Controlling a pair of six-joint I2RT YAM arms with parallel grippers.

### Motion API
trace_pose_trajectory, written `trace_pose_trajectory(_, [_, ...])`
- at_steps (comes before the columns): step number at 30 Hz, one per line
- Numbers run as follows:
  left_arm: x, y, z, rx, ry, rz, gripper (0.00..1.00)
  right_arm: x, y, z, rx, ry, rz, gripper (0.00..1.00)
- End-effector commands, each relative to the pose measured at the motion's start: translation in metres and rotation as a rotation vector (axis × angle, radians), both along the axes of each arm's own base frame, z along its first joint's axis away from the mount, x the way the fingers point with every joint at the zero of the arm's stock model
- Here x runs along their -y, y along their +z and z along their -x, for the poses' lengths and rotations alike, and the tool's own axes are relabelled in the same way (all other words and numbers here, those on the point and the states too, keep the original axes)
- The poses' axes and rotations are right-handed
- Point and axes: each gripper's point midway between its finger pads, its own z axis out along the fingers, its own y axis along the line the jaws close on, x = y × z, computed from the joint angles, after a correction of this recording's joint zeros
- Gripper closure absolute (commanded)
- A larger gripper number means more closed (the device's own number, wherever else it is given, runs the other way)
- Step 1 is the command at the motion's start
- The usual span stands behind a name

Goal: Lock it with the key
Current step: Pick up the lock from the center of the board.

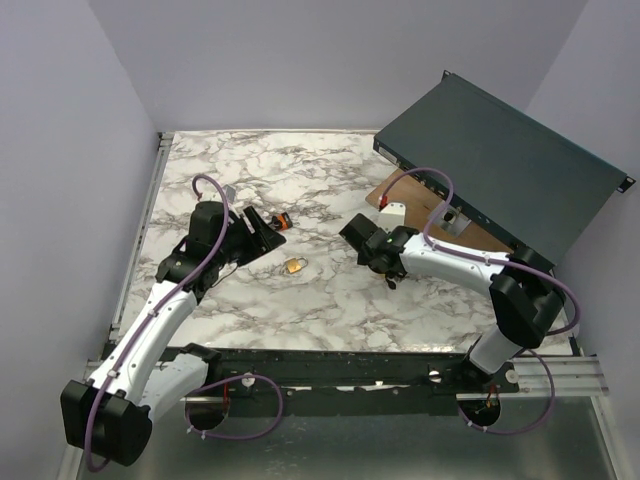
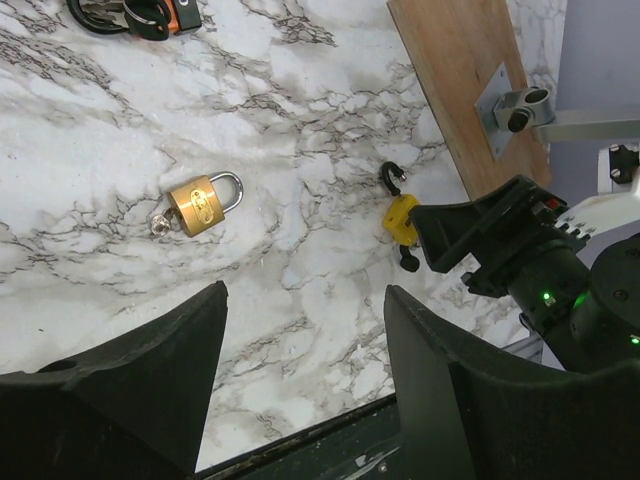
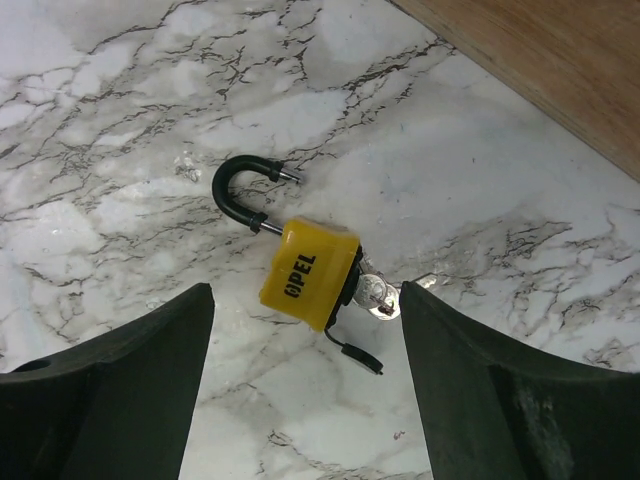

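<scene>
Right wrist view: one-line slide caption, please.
Open right gripper hovers over yellow padlock, shackle open, key inserted, on marble table.

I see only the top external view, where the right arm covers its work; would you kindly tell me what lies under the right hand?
Observer: A yellow padlock lies below the right hand, framed by its open fingers.
Operator: Thank you. Is its shackle shut?
Observer: No, the shackle stands open, with its free end clear of the body.
Operator: And is the key in it?
Observer: Yes, a key sits in the keyhole at the end opposite the shackle.
</scene>
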Motion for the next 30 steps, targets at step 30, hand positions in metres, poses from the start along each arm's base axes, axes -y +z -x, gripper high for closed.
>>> trace_pose_trajectory(30, [0.003,0.008,0.008,0.008,-0.022,0.025,0.37,0.016,-0.059,0.005,-0.072,-0.056,-0.024,0.40])
